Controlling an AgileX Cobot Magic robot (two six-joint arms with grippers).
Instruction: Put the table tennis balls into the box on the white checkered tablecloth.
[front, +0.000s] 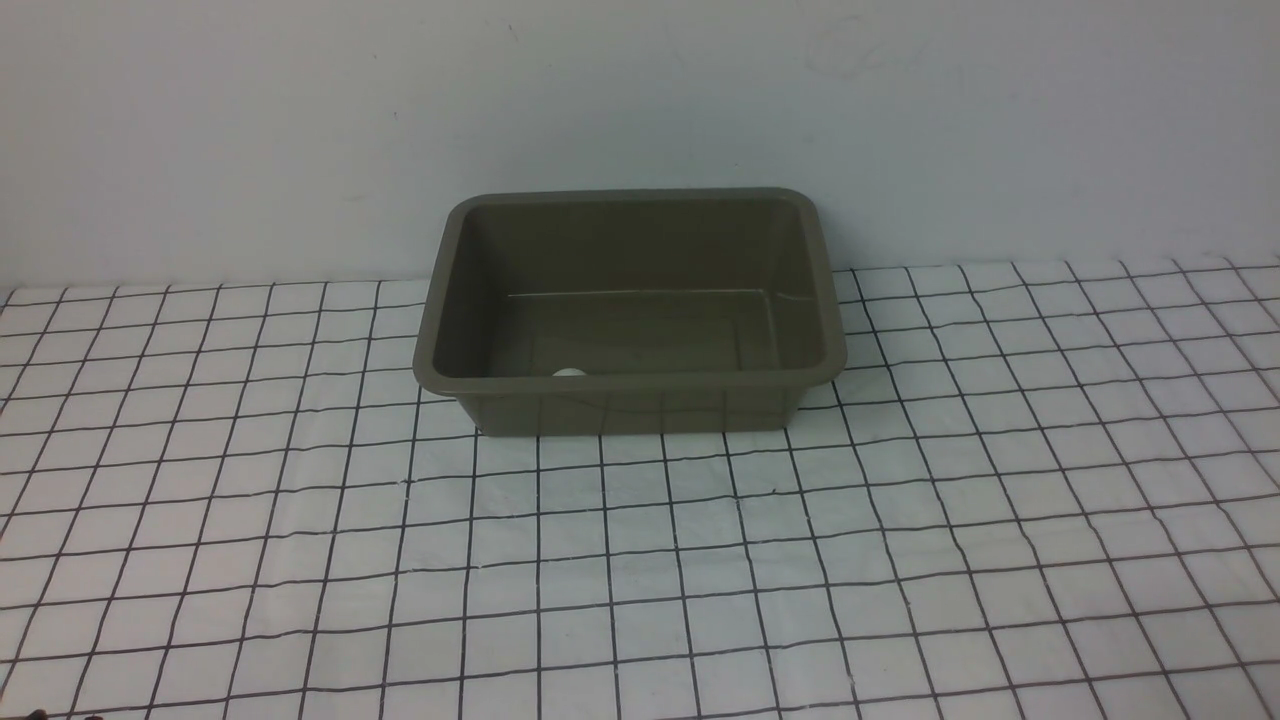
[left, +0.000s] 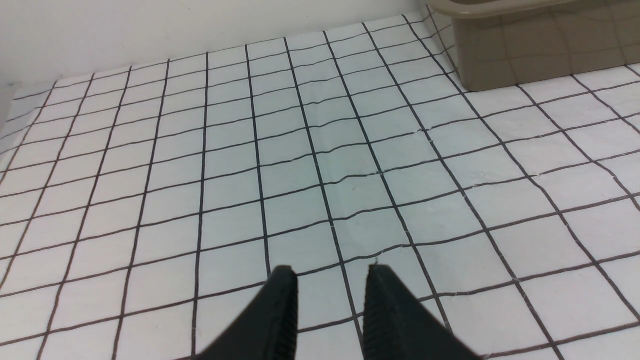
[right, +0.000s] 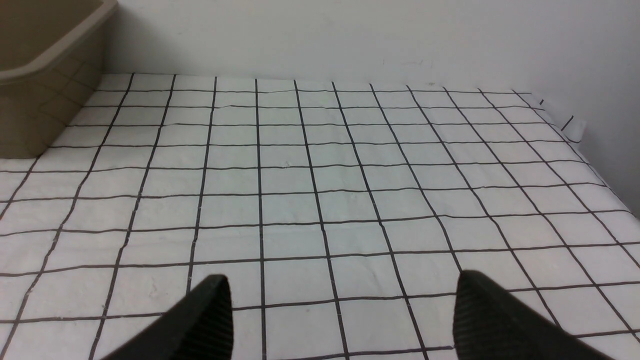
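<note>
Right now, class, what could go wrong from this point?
Only the top of the white ball shows above the near rim of the box, so its resting spot could be misjudged. The open right gripper might knock the box if it swings back across, perhaps rolling the ball.

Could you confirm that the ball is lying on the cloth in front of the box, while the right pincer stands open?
The ball is not on the cloth but inside the box, as the front view shows. The right pincer does stand open.
</note>
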